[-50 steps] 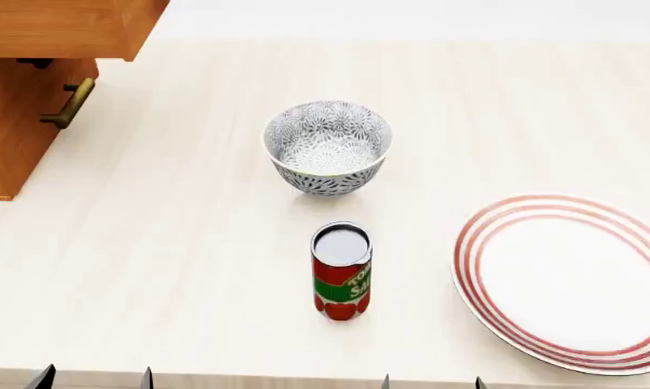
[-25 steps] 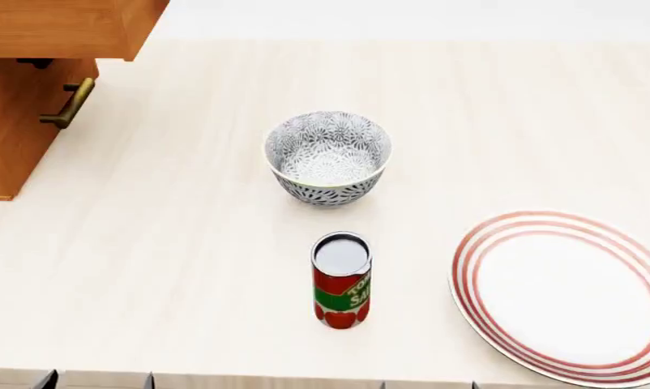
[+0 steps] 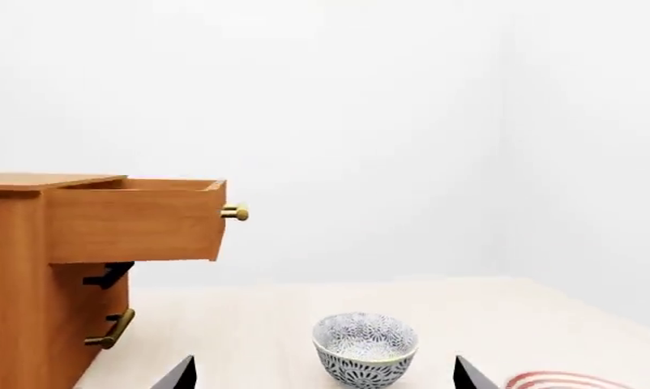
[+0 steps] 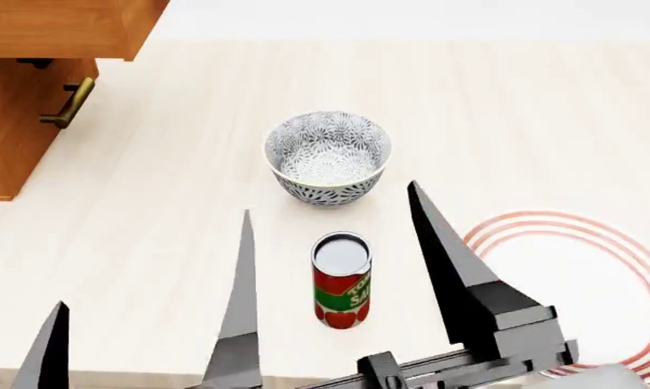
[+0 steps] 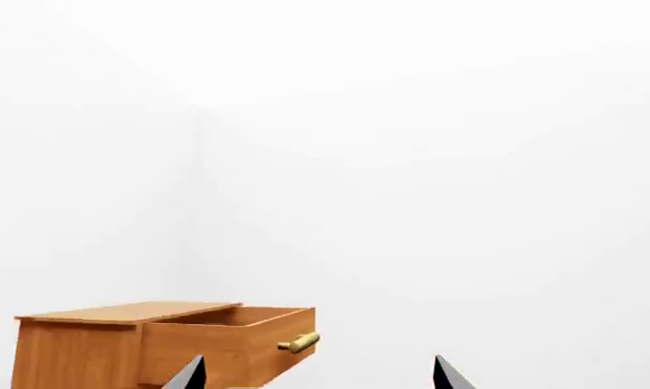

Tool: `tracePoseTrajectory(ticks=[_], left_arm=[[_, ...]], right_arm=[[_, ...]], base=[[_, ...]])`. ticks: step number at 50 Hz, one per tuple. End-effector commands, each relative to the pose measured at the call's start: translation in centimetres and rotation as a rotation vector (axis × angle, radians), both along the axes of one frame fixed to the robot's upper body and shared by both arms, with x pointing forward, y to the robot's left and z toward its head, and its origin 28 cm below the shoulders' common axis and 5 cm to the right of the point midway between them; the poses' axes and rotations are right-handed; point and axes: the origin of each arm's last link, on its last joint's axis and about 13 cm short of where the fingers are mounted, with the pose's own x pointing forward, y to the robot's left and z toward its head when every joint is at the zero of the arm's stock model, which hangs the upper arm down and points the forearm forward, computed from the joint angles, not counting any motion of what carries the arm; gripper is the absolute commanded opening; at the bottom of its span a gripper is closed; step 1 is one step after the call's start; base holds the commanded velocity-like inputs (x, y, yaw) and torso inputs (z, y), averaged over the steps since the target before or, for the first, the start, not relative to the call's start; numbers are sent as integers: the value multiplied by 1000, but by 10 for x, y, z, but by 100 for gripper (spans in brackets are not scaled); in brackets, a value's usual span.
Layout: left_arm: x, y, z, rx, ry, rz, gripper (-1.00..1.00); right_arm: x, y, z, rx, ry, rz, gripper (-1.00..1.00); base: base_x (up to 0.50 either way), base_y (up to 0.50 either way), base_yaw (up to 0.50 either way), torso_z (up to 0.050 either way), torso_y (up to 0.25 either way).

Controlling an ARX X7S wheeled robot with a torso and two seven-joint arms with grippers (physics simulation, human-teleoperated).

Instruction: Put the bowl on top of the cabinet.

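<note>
The deep round white ceramic bowl with grey floral pattern sits on the pale worktop, ahead of both end effectors. We judge the right end effector, fingers spread, nearer; the left end effector we cannot tell.

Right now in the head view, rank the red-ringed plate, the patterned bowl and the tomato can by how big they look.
1. Flat white plate with red rings, though a claw covers part of it and the frame crops it.
2. Deep white ceramic bowl with dark floral pattern.
3. Red and green tin can, which stands nearer the camera than the bowl.
</note>
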Motion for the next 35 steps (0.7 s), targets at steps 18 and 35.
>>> tracePoseTrajectory(ticks=[18,35], left_arm=[[-47,13,42,-32,138,77,100],[-57,13,47,-49,97,76,100]], right_arm=[[-58,-46,-6,-109,326,-238,100],[-57,-45,-13,-157,326,-280,100]], base=[[0,0,0,0,0],[0,0,0,0,0]])
